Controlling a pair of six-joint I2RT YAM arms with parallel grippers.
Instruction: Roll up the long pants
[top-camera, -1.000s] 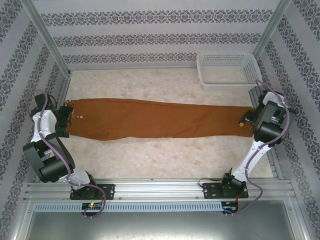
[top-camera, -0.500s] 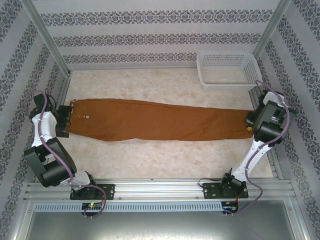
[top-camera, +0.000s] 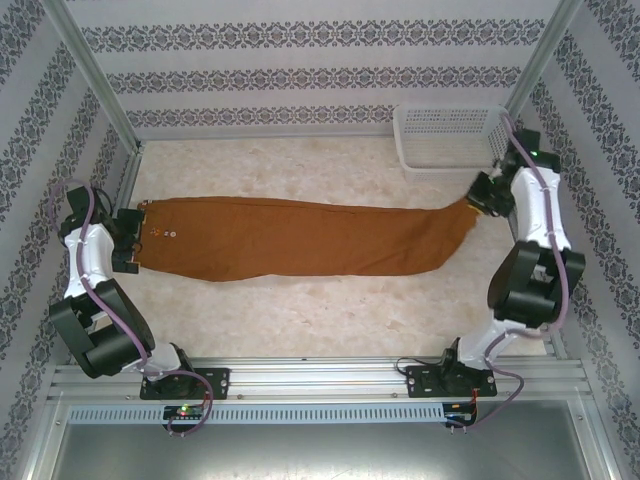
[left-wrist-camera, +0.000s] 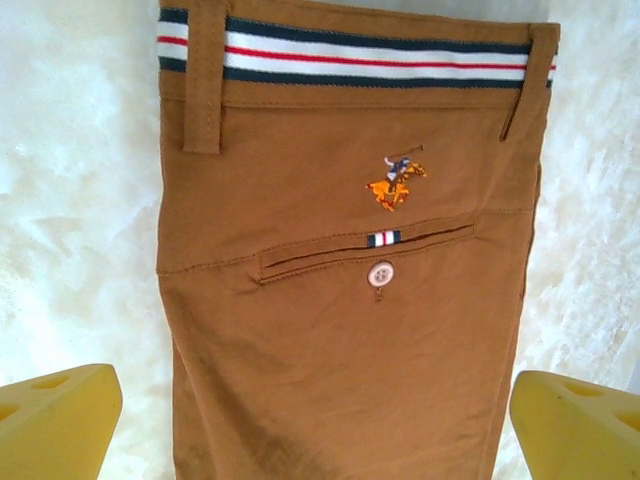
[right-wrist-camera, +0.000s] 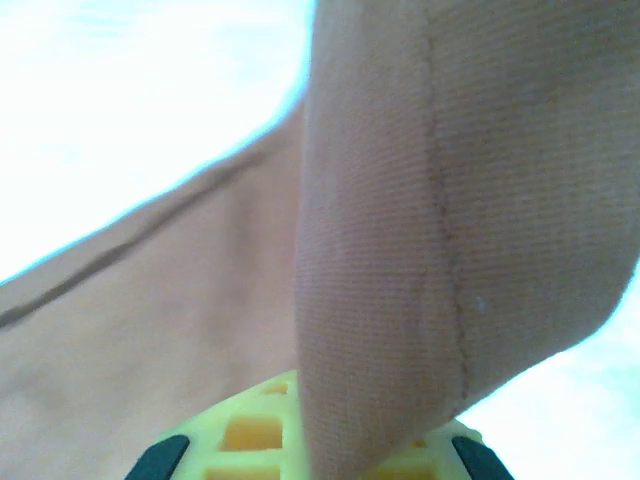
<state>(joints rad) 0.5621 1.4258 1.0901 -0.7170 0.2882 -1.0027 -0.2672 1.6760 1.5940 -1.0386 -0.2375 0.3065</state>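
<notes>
Since the frame 0.5 s back, we have drawn the cuff end of the long pants (top-camera: 300, 238) off the table's (top-camera: 300, 320) right edge and up and a little to the left, toward the basket; the waist end at the left has stayed put. At the left of the top view, our left gripper (top-camera: 127, 240) sits at the waistband (left-wrist-camera: 370, 58), released. In its wrist view the 2 yellow fingers (left-wrist-camera: 55, 420) stand wide apart in the bottom corners, on either side of the fabric. An embroidered rider logo (left-wrist-camera: 397, 185) and 1 pale pocket button (left-wrist-camera: 380, 273) sit mid-frame. Across the center the pants lie flat, running left to right. At the right the leg end bends upward to our right gripper (top-camera: 482, 193), which grasps the cuff just beside the white basket (top-camera: 450, 140). In its wrist view, fabric drapes over a yellow finger (right-wrist-camera: 250, 435).
</notes>
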